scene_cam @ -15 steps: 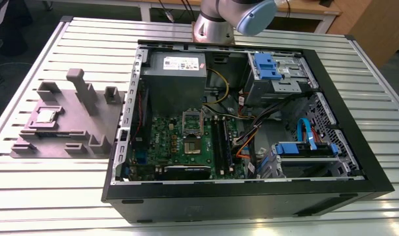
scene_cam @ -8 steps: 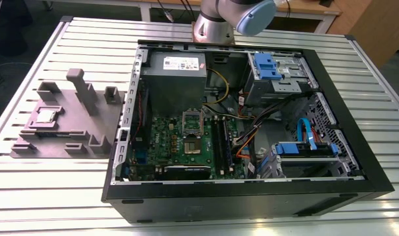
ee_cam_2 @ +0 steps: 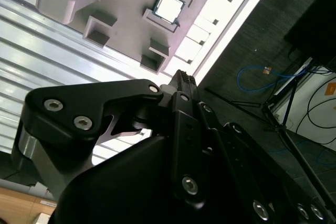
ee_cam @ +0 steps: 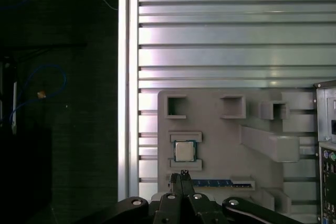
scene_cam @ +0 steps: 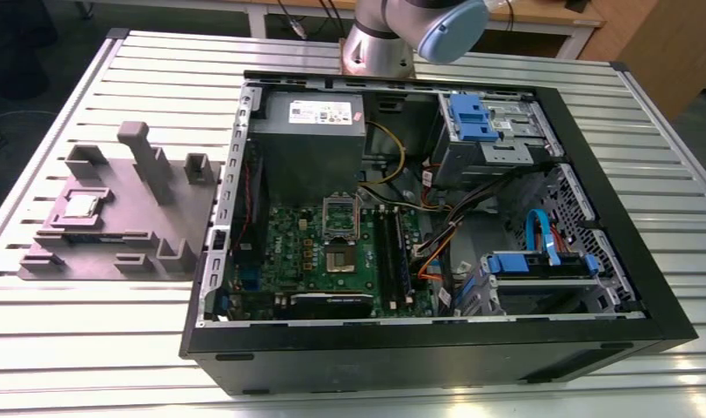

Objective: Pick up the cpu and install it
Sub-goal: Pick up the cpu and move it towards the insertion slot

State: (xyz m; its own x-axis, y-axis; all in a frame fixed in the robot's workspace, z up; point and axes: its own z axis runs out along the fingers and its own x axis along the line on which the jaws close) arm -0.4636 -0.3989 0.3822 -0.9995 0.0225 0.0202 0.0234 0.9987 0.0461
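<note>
The cpu [scene_cam: 81,206] is a small square chip with a shiny silver top. It lies in a recess of the grey holder block [scene_cam: 155,226] on the table, at the exterior view's left. Both wrist views look down on the cpu [ee_cam: 184,151] [ee_cam_2: 169,7] from well above. My gripper [ee_cam: 184,173] [ee_cam_2: 182,77] hangs high over the block's edge near the cpu, its black fingertips pressed together with nothing between them. In the open computer case [scene_cam: 631,287], the motherboard's socket [scene_cam: 339,255] lies bare with its metal frame [scene_cam: 339,212] raised.
The holder block carries several upright posts [scene_cam: 137,148] and a memory stick [ee_cam: 215,183] in a slot. The case holds a grey power-supply box [scene_cam: 310,131], blue drive brackets [scene_cam: 474,117] and cables. The slatted metal table's edge [ee_cam: 124,77] borders a dark floor.
</note>
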